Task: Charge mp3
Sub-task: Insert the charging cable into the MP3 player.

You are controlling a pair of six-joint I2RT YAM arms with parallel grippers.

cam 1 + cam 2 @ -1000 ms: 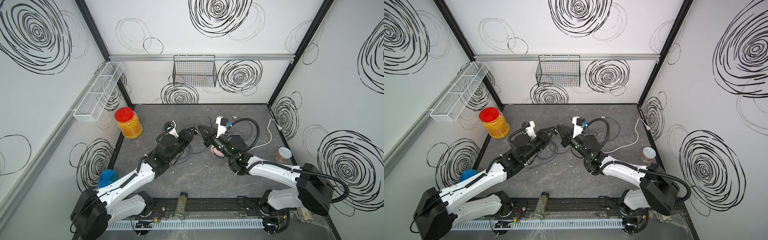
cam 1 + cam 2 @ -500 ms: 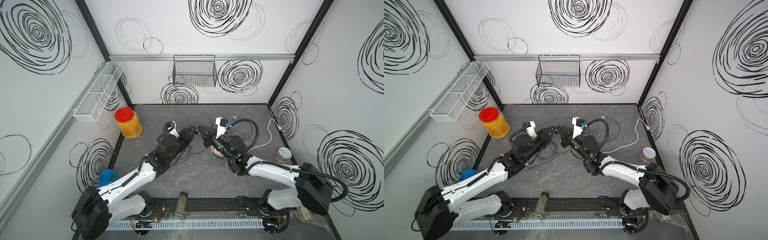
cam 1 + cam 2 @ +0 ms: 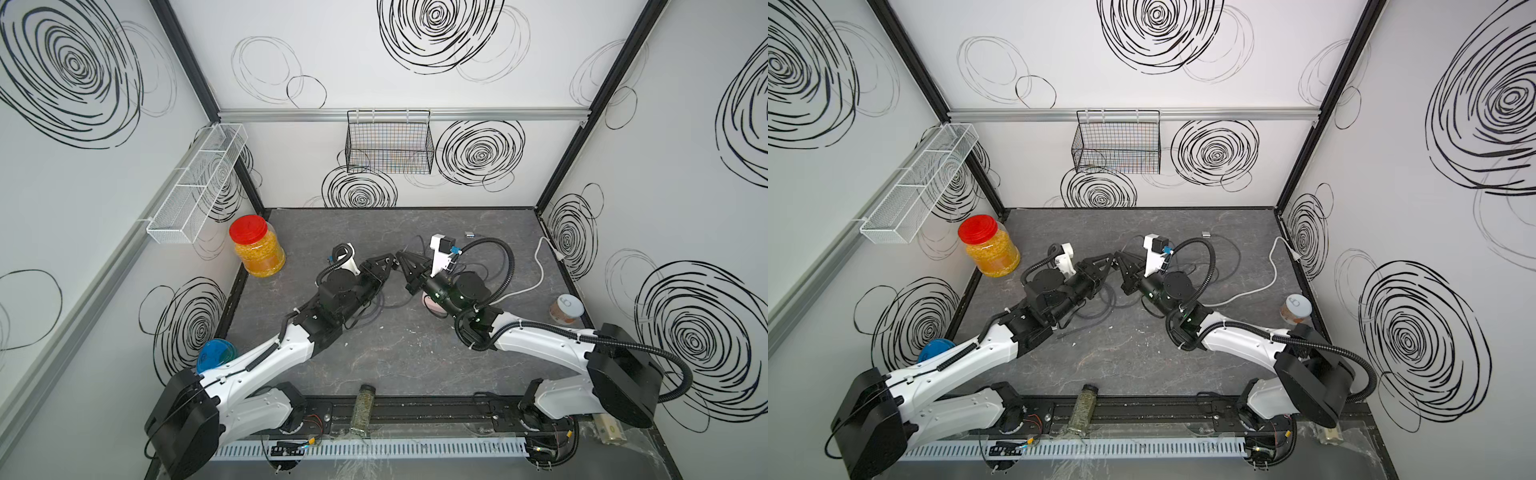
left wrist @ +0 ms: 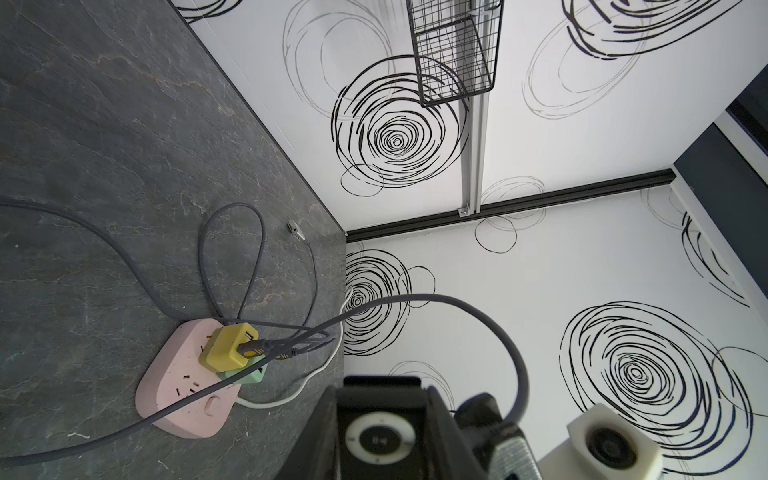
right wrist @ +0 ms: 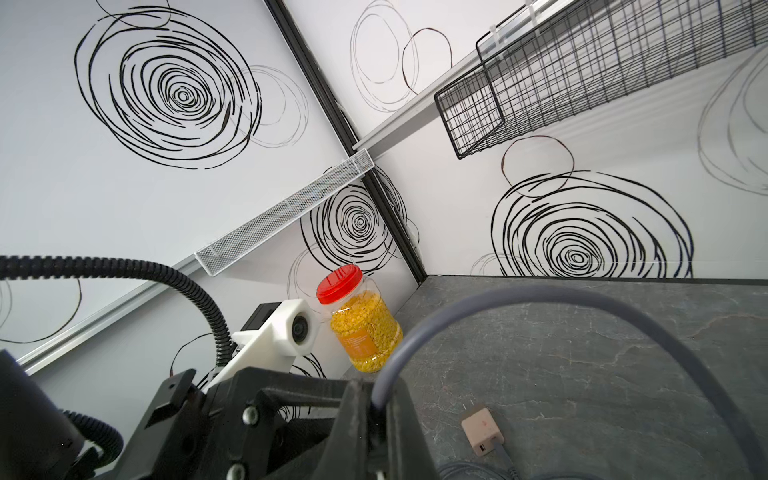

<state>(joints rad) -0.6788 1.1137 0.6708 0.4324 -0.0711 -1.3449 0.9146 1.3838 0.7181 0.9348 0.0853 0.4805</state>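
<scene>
The mp3 [image 4: 379, 441] is a small black player with a white control ring, and my left gripper [image 4: 380, 401] is shut on its two sides. My right gripper [image 5: 376, 401] is shut on the end of a grey cable [image 5: 540, 297], which arcs up and away from the jaws. The plug at the cable's end is hidden between the jaws. In both top views the left gripper [image 3: 388, 262] and the right gripper [image 3: 405, 259] meet tip to tip above the middle of the table. The cable [image 4: 478, 316] loops back to a yellow charger [image 4: 228, 347] on a pink power strip [image 4: 183, 374].
A red-lidded jar of yellow grains [image 3: 255, 245] stands at the back left. A white cable [image 3: 536, 274] and a small jar [image 3: 566, 309] lie along the right wall. A beige adapter [image 5: 482, 432] and loose grey cable loops lie on the table. A black wire basket [image 3: 388, 143] hangs on the back wall.
</scene>
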